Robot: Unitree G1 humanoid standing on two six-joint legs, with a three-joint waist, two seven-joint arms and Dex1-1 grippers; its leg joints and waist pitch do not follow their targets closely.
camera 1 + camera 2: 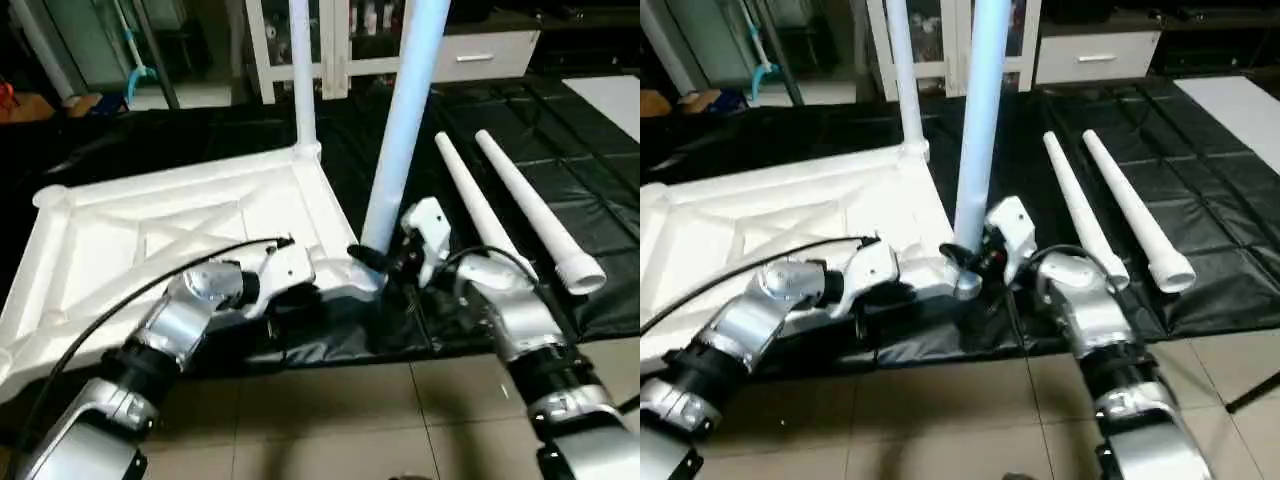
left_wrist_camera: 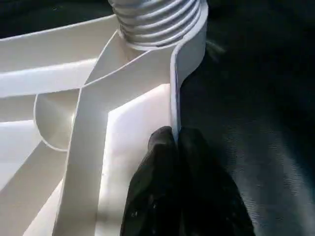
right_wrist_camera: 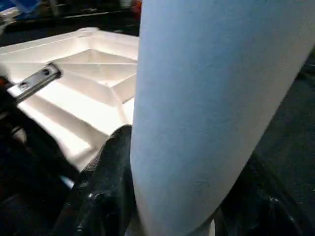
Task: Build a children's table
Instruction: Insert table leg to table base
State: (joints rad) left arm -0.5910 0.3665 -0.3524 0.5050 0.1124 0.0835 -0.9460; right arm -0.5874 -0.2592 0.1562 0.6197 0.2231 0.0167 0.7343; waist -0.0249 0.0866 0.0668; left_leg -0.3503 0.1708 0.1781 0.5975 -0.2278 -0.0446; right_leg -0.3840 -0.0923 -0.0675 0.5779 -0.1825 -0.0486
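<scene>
Both forearms angled inward toward corner leg [image 1: 405, 130]

One ribbed white tabletop [image 1: 180, 225], underside up. Four white legs: two upright, at the far corner [image 1: 301, 70] and the near corner [image 1: 405, 120], and two lying loose [image 1: 478, 205] [image 1: 535, 215] beside the tabletop's right edge. Two end effectors, left [image 2: 174, 142] and right [image 1: 375, 262].

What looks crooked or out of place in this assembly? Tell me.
The leg held by the right gripper at the tabletop's near corner socket leans, while the far-corner leg stands upright. The left gripper's fingers pinch the tabletop's rim. Two spare legs lie on the black mat, nothing damaged.
</scene>
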